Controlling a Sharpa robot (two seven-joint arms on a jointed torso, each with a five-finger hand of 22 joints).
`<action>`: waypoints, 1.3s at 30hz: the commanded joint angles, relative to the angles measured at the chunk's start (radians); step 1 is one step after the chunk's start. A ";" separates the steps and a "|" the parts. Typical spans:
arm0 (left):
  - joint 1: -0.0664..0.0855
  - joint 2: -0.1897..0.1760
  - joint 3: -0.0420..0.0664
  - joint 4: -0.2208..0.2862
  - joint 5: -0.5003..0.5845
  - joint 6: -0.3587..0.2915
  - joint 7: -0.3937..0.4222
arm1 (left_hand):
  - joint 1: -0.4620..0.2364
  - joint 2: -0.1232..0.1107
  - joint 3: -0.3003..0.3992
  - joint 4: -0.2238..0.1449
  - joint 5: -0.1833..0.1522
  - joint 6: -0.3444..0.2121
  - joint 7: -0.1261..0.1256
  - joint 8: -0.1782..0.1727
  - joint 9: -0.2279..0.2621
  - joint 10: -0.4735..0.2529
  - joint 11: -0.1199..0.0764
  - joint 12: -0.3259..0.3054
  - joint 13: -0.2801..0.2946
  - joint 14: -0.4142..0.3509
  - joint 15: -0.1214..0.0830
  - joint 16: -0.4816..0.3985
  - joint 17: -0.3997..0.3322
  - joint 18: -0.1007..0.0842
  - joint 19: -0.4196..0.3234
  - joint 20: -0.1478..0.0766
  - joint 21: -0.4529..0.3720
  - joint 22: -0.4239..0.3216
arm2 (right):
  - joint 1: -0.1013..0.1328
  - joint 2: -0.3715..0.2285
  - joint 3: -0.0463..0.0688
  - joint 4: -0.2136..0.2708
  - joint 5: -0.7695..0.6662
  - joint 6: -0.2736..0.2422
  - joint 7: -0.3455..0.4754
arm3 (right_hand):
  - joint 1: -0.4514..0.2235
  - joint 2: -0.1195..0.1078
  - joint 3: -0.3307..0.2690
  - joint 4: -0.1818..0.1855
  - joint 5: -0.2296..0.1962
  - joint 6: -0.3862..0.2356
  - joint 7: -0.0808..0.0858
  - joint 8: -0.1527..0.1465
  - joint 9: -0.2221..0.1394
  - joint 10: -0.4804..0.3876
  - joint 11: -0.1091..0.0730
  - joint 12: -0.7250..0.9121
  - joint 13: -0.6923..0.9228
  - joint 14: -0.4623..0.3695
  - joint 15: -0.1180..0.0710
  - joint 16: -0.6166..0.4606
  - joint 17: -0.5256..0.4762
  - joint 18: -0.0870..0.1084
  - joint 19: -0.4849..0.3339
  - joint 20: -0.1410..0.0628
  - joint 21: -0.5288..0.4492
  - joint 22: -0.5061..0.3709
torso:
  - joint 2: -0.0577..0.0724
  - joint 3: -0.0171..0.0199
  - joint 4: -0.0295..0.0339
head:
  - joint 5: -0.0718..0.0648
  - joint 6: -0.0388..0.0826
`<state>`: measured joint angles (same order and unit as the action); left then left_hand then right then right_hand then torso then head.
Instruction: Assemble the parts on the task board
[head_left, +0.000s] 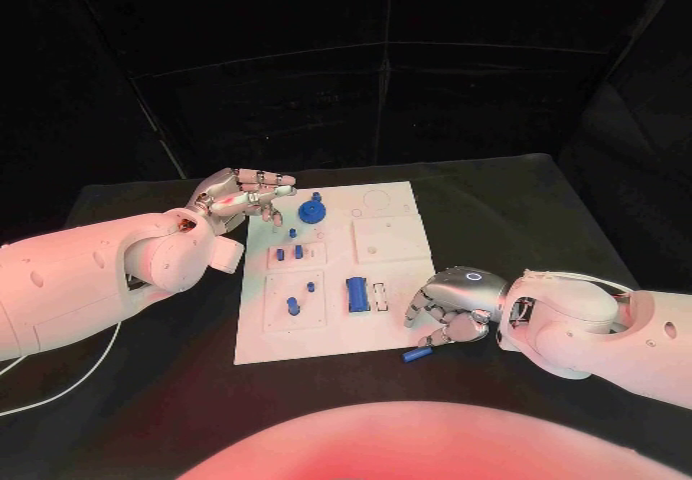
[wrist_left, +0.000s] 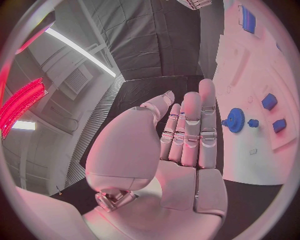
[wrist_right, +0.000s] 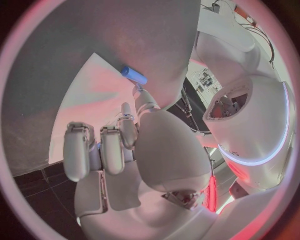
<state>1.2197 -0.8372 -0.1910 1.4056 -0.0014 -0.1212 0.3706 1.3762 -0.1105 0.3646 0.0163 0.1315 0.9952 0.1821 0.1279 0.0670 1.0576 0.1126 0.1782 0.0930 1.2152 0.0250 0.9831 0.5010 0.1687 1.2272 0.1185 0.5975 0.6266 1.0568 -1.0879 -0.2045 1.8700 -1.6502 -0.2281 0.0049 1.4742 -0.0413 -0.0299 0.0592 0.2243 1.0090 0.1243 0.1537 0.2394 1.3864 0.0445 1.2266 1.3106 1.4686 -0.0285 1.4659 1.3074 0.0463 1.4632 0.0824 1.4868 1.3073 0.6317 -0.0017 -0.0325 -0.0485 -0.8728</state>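
Blue peg (head_left: 418, 353) lies off the board (head_left: 257, 345) at lower centre, just below right hand (head_left: 453, 306); long axis runs lower-left to upper-right. Right fingers curled, holding nothing; left hand (head_left: 245, 193), upper left, open & farther away

The right hand (wrist_right: 134, 150) is hovering over the black table (wrist_right: 81, 55), its fingers (wrist_right: 78, 150) curling inward. A fingertip is well above a small blue cylinder (wrist_right: 134, 75) lying by the white board (wrist_right: 94, 105).

Matt white plastic-looking task board (head_left: 397, 325) lying on a dull black table (head_left: 562, 200). On the board, smooth blue plastic gear (head_left: 313, 211). Beside the board, glossy silver metal-look left hand (head_left: 242, 197) and right hand (head_left: 454, 305).
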 joint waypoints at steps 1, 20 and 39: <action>-0.001 0.000 0.001 0.000 0.002 0.012 0.006 | -0.002 0.008 -0.005 0.001 0.001 -0.006 -0.004 0.006 0.001 -0.003 0.001 0.007 -0.001 -0.009 -0.001 0.000 -0.002 0.014 -0.008 0.002 -0.005 -0.002 | 0.001 0.006 -0.001 -0.003 -0.068 0.013 -0.013 | 0.007 0.003 0.001 -0.006 0.001 0.009 0.000 -0.005 -0.002 0.005 -0.006 0.000 -0.001 0.066 -0.003 -0.006 0.093 -0.011 0.013 -0.001 -0.004 0.135 | 0.000 -0.0008 0.0015 | 0.002 0.000; -0.013 0.002 0.000 -0.009 0.002 0.012 0.004 | -0.002 0.009 -0.007 0.001 0.001 -0.005 -0.004 0.007 0.001 -0.001 0.000 0.010 -0.001 -0.010 -0.002 0.000 -0.002 0.014 -0.008 0.002 -0.005 -0.002 | 0.000 -0.003 -0.027 0.021 -0.075 0.047 0.008 | -0.001 0.021 -0.007 -0.040 0.095 0.056 -0.009 -0.027 -0.021 0.007 -0.014 0.000 -0.001 0.066 -0.011 -0.007 0.094 -0.012 0.017 -0.009 -0.002 0.140 | -0.001 -0.0023 0.0017 | 0.001 0.000; -0.023 0.009 0.000 -0.023 0.002 0.013 0.002 | -0.002 0.009 -0.007 0.001 0.001 -0.005 -0.004 0.007 0.001 -0.001 0.000 0.010 -0.001 -0.010 -0.002 0.000 -0.002 0.014 -0.008 0.002 -0.005 -0.002 | 0.000 -0.018 -0.028 0.022 -0.056 0.062 0.024 | -0.004 0.049 -0.006 -0.077 0.066 0.093 -0.016 -0.047 -0.036 0.016 -0.020 0.007 0.005 0.068 -0.018 -0.004 0.100 -0.015 0.024 -0.015 0.004 0.150 | -0.007 -0.0010 -0.0032 | 0.007 0.000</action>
<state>1.1962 -0.8300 -0.1920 1.3833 -0.0014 -0.1194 0.3696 1.3762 -0.1105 0.3646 0.0163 0.1315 0.9953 0.1821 0.1279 0.0670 1.0576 0.1126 0.1851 0.0930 1.2116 0.0214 0.9831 0.5000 0.1687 1.2272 0.1185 0.5975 0.6261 1.0564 -1.1083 -0.2323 1.8914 -1.7116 -0.1817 0.0152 1.4645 -0.0053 -0.0352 -0.0129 0.2993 1.0951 0.1067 0.1122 0.2044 1.3899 0.0407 1.2281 1.3120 1.4649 -0.0395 1.4608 1.3080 0.0462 1.4656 0.0723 1.4868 1.3073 0.6270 -0.0031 -0.0342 -0.0425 -0.8728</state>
